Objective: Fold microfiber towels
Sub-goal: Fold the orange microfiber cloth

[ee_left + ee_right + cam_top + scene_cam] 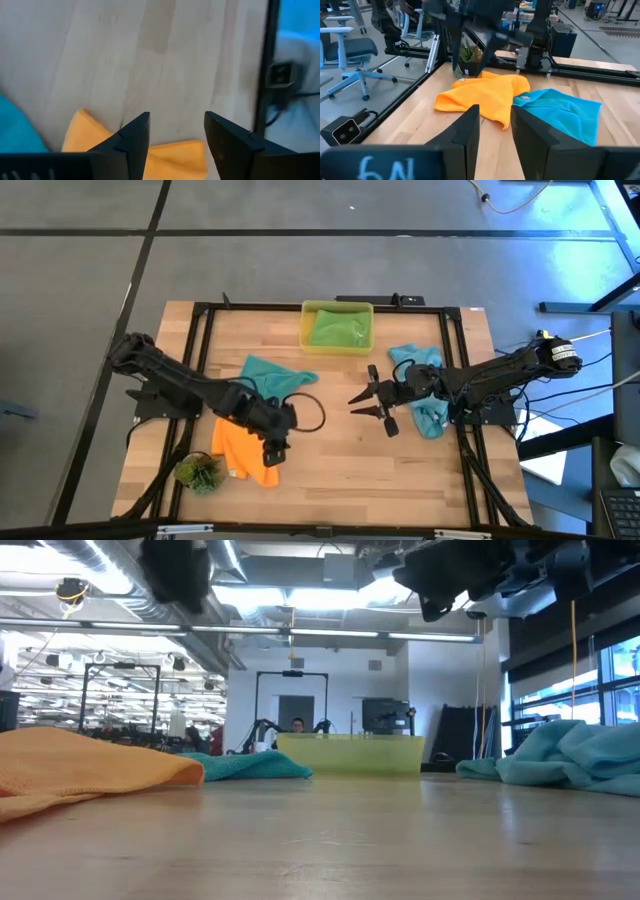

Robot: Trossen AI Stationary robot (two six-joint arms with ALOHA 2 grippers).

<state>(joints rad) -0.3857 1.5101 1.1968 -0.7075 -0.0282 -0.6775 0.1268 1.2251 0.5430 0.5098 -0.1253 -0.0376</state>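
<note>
On the near left part of the desk we see the orange towel, crumpled and loosely doubled over, with the small green plant tuft just beside it at the desk's near left corner. Directly above the orange towel our left claw hangs, its two fingers spread apart with nothing between them; in the left wrist view bare wood and an edge of orange cloth show through the gap.

Just behind the orange towel lies one teal-blue towel, rumpled, its near edge touching or overlapping the orange one. The green towel sits bunched inside the yellow bin at the far middle of the desk. The second teal-blue towel lies heaped on the right side, under the right arm.

Our right claw is held over the bare middle of the desk, pointing toward the left arm. Its fingers stand a little apart and grip nothing. Across the low view, the orange cloth rises at left, the teal heap at right, the bin between them.
</note>
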